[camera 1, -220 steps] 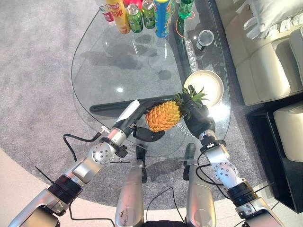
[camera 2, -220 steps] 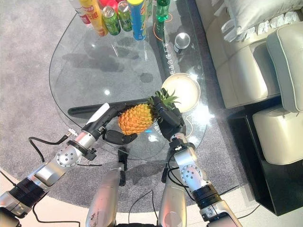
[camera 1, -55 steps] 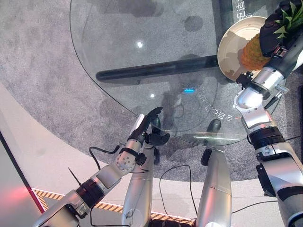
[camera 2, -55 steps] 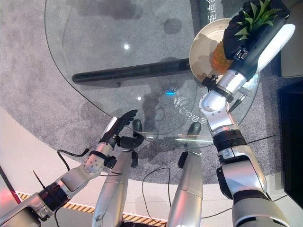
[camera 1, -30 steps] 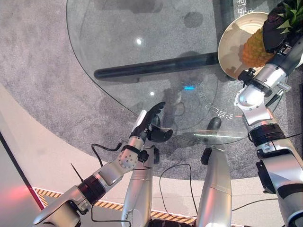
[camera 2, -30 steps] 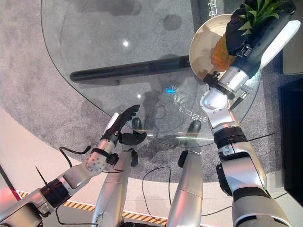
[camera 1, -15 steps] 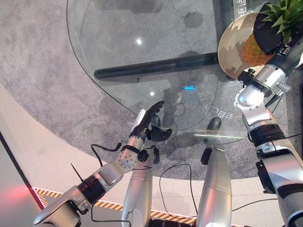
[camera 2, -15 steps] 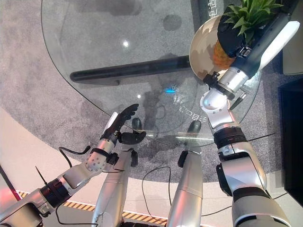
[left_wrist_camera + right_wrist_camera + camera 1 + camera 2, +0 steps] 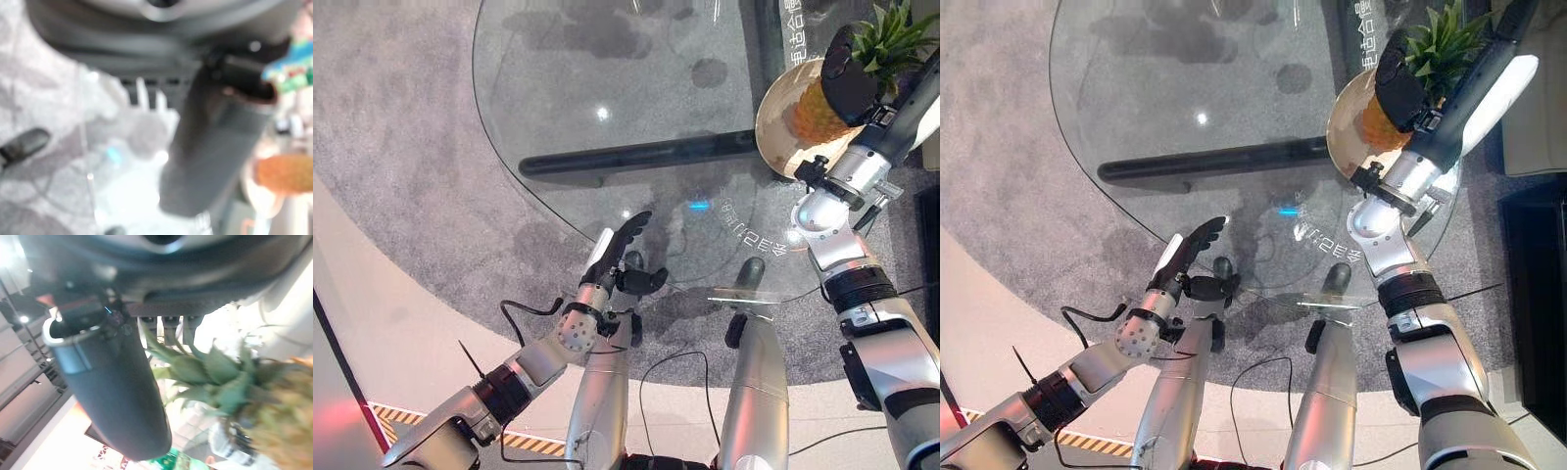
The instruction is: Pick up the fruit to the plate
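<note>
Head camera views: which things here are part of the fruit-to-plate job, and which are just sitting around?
Part of the job:
- pineapple, over the plate
- plate, on the glass table's far right
- right hand, open, beside the pineapple near its crown

Just around:
- left hand, open, idle near the table's near edge
- glass table
- grey carpet

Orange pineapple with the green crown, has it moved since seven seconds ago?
Yes. The pineapple went from the glass table's near edge to over the cream plate.
</note>
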Robot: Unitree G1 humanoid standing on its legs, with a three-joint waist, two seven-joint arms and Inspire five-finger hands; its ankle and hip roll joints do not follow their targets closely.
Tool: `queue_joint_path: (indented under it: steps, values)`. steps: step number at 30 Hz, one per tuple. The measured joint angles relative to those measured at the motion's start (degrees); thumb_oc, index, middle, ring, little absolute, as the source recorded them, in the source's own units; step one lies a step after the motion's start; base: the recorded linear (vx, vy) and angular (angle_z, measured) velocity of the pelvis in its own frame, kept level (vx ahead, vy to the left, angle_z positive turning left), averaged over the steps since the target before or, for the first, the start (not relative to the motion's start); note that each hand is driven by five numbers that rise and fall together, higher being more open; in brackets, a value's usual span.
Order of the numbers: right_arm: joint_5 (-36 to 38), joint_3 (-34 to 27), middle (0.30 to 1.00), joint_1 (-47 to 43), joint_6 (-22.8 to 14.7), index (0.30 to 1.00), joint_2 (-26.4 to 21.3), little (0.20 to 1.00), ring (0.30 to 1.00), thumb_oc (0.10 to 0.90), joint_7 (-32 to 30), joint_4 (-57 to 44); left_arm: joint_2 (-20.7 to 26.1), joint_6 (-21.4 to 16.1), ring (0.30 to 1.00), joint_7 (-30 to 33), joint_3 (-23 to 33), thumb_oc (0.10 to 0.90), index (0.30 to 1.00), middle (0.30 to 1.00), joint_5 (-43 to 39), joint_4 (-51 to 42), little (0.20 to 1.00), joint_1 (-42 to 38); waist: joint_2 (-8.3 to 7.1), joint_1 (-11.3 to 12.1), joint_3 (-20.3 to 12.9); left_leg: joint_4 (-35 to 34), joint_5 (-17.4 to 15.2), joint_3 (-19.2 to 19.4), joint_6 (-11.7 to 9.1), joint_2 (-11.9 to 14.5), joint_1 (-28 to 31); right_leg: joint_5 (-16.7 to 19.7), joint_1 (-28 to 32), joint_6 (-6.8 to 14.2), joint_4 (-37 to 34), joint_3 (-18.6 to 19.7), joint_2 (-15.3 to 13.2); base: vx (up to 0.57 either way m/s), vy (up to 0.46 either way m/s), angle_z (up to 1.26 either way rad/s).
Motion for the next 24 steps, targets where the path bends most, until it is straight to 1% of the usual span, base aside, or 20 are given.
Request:
queue_joint_path:
  steps: [4,8,9,14,21,24]
  values:
    - [-2.25,0.00,0.900,0.21,1.33,0.900,-0.01,0.900,0.900,0.800,-0.10,-1.44,0.07,0.00,0.900,-0.04,0.03,0.800,0.900,0.900,0.00,0.00,0.900,0.97,0.00,-0.02,0.00,-0.08,-0.02,-0.01,0.02,0.00,1.27,0.02,1.33,-0.01,-0.17,-0.05,0.00,0.00,0.000,0.00]
    - [-3.69,0.00,0.900,0.24,4.04,0.900,-0.22,0.900,0.900,0.800,-0.15,-1.73,0.06,0.00,0.900,-0.10,0.03,0.800,0.900,0.900,0.00,0.00,0.900,1.09,0.00,-0.24,0.00,0.02,-0.04,0.01,0.07,-0.01,1.55,0.41,2.07,0.01,-1.07,-0.09,0.07,0.00,0.000,0.00]
    - [-3.69,0.00,0.900,0.30,5.26,0.900,-0.21,0.900,0.900,0.800,-0.15,-1.73,0.06,0.00,0.900,-0.10,0.03,0.800,0.900,0.900,0.00,0.00,0.900,1.10,-0.01,-0.25,0.00,0.01,0.00,0.01,0.12,-0.01,1.55,0.61,2.20,0.04,-1.42,-0.11,0.10,0.00,0.000,0.00]
    - [-4.31,0.03,0.900,0.68,7.89,0.900,-0.32,0.900,0.900,0.800,-0.15,-1.73,0.09,0.01,0.900,-0.11,0.04,0.800,0.900,0.900,0.00,0.00,0.900,1.12,-0.02,-0.27,0.01,-0.01,0.01,0.02,0.16,-0.01,1.52,0.79,2.32,0.10,-1.73,-0.12,0.15,0.00,0.000,0.00]
    - [-4.85,0.60,0.900,1.01,9.54,0.900,-1.41,0.900,0.900,0.800,-0.15,-2.05,0.14,0.01,0.900,-0.13,0.07,0.800,0.900,0.900,0.00,-0.05,0.900,1.16,-0.03,-0.30,0.02,0.00,-0.01,-0.01,0.19,-0.01,1.45,0.79,2.32,0.10,-1.78,-0.17,0.15,0.00,0.000,0.00]
    - [-5.13,0.75,0.900,2.30,9.74,0.900,-1.43,0.900,0.900,0.800,-0.12,-5.17,0.14,0.01,0.900,-0.17,0.68,0.800,0.900,0.900,0.01,-0.22,0.900,1.81,-0.06,-0.51,0.03,0.02,-0.01,-0.02,0.19,-0.01,1.46,0.79,2.38,0.10,-1.80,-0.18,0.16,0.00,0.000,0.00]
